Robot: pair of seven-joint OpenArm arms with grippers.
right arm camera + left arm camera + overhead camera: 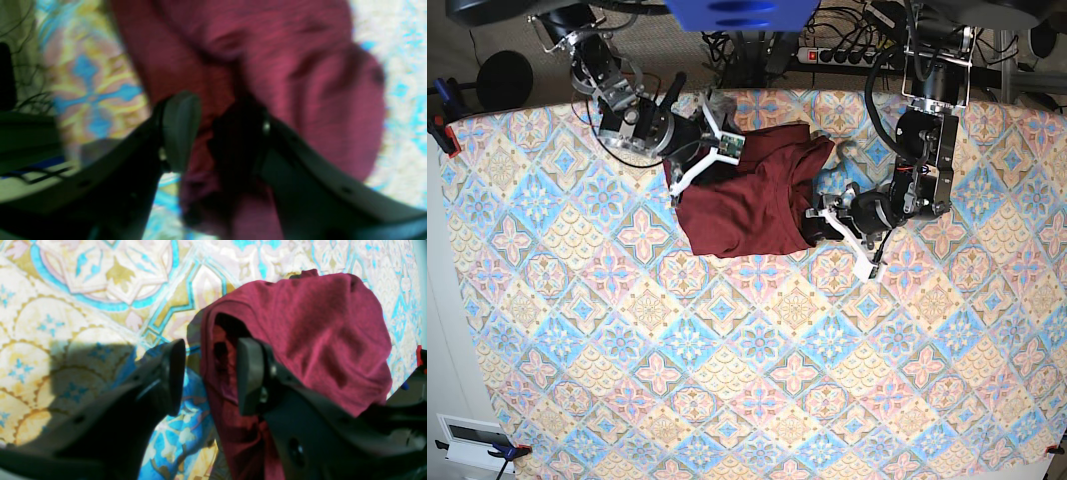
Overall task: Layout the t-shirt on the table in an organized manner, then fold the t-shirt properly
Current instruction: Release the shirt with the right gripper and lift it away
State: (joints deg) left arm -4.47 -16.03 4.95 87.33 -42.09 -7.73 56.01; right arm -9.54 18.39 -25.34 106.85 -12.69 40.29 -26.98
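T-shirt (pixel 752 205) lies bunched near the counter's (pixel 727 380) far edge, centre, w/ most of the patterned counter nearer the camera bare on both sides. Left tool (pixel 210 376) is part open, jaws straddling a folded hem edge of the shirt; one pad is against fabric, the other is apart from it. Right tool (pixel 213 133) has cloth between its jaws at the opposite edge; wrist view too blurred to tell if it's gripping.
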